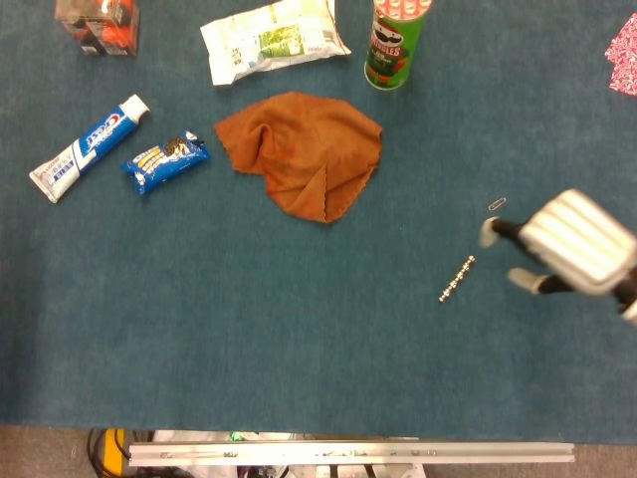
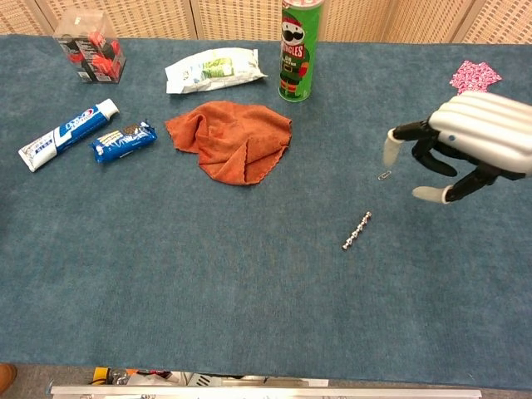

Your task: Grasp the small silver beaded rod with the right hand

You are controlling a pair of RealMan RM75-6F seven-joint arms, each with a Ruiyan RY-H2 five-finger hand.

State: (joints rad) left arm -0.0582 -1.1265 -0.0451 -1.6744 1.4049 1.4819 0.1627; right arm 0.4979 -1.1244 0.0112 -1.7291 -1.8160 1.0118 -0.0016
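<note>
The small silver beaded rod (image 1: 457,279) (image 2: 356,230) lies slanted on the blue cloth, right of centre. My right hand (image 1: 567,246) (image 2: 465,143) hovers to the rod's right, above the table and apart from it. Its fingers are spread and hold nothing. My left hand appears in neither view.
A paper clip (image 1: 497,204) (image 2: 384,175) lies just left of my right hand. An orange cloth (image 1: 302,152), a Pringles can (image 1: 395,42), a snack bag (image 1: 271,37), a toothpaste tube (image 1: 88,146), a blue cookie pack (image 1: 164,162) and a clear box (image 1: 97,24) sit further back. A pink item (image 2: 474,76) lies far right.
</note>
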